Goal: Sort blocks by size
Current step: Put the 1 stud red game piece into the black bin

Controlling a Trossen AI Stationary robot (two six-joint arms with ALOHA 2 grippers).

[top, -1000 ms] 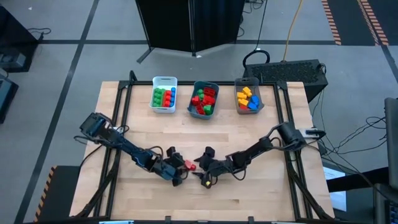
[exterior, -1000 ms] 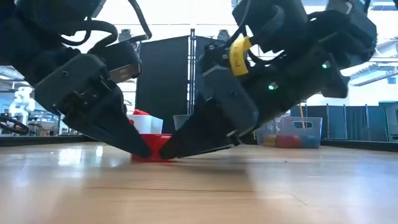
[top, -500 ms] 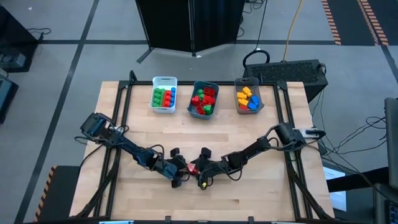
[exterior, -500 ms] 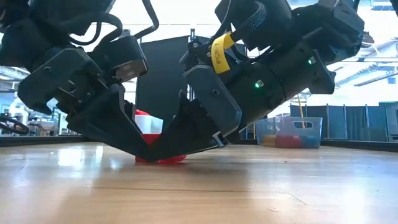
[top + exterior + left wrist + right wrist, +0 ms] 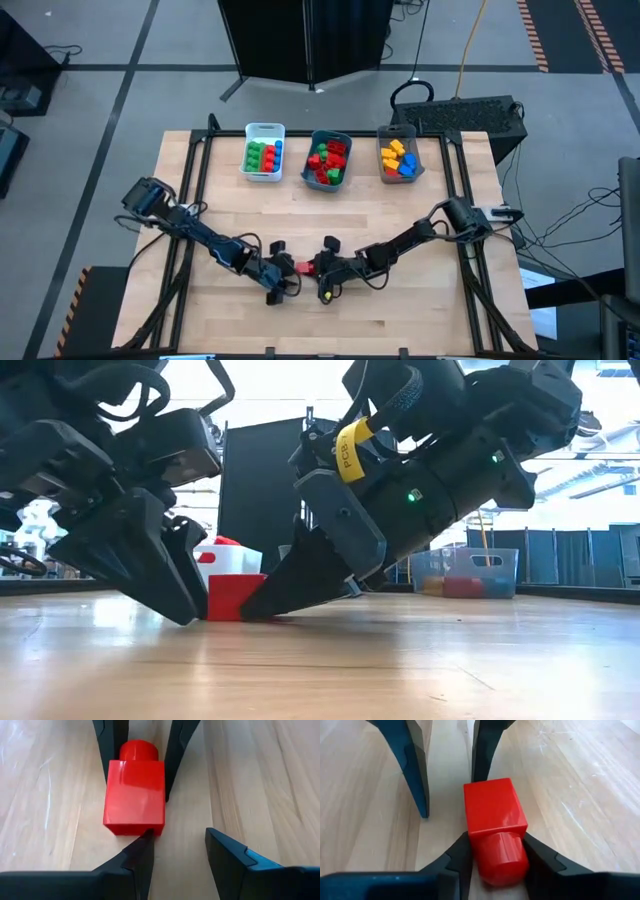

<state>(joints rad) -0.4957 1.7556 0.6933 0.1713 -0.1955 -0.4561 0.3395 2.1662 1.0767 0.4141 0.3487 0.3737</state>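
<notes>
A small red one-stud block (image 5: 302, 267) lies on its side on the wooden table near the middle. Its stud (image 5: 499, 857) points toward the table's right. My right gripper (image 5: 314, 268) comes from the right and is shut on the stud end. My left gripper (image 5: 285, 274) faces it from the left and is open. One of its fingers is at the block's flat base (image 5: 134, 826) and the other stands free beside it. The low view shows the block (image 5: 236, 597) between the two grippers. My left gripper touches the block only with one fingertip (image 5: 145, 837), set against the lower edge of its flat base end; the other finger is clear of it. The fingers slant down from the table's left. My right gripper pinches the round stud (image 5: 492, 851) between its two fingers (image 5: 462, 857). The fingers slant down from the table's right and lie along the block. The block rests on its side on the table.
Three bins stand in a row at the table's far edge: white (image 5: 265, 152), teal (image 5: 328, 158) and grey (image 5: 399, 155), each with several coloured blocks. Bare wood lies between the bins and the grippers.
My right gripper has closed on the red block, and its fingers now flank the stud. My left gripper has drawn back a little toward the table's left. The block stays on the table.
</notes>
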